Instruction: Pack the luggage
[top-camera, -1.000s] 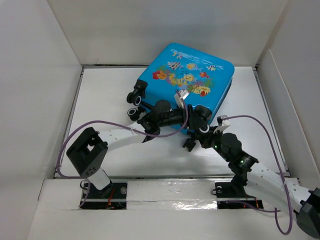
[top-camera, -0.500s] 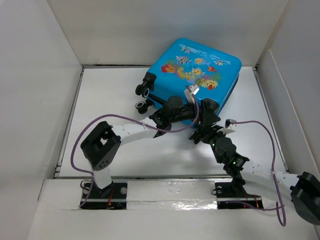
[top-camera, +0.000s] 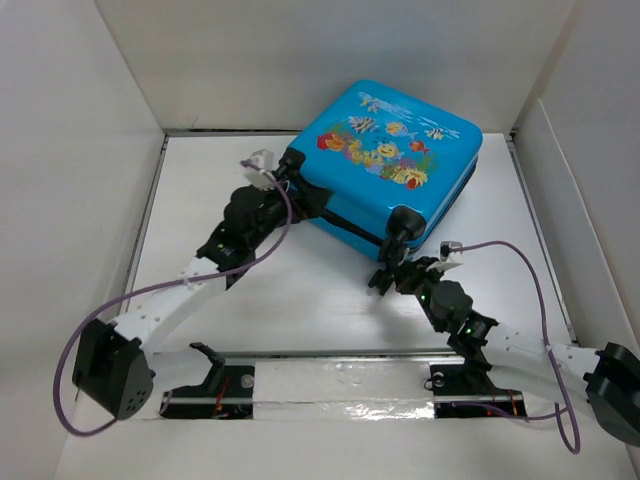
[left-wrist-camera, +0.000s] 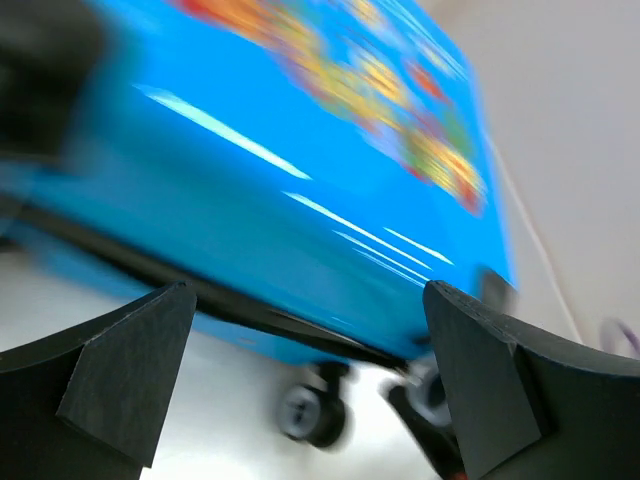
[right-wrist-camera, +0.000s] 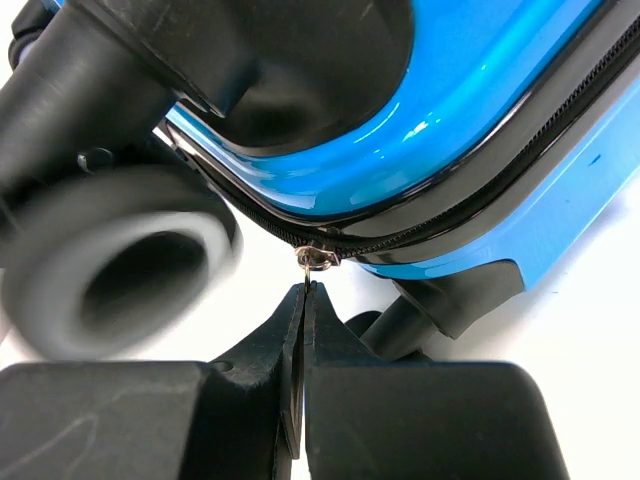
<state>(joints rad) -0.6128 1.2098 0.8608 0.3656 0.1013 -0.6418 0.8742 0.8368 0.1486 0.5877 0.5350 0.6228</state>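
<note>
Blurred luggage (left-wrist-camera: 300, 190) beyond wide-spread gripper (left-wrist-camera: 308, 300)

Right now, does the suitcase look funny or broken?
The suitcase lies crooked, turned diagonal to the table edges. No spill or damage shows. The right gripper pinches its zipper pull.

The left gripper (left-wrist-camera: 308, 300) gapes wide; the right gripper (right-wrist-camera: 303, 300) pinches shut, seemingly on a zipper pull (right-wrist-camera: 316, 258).

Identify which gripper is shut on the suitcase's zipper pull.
The right gripper, pinching the zipper pull; the left gripper is open, facing the luggage.
</note>
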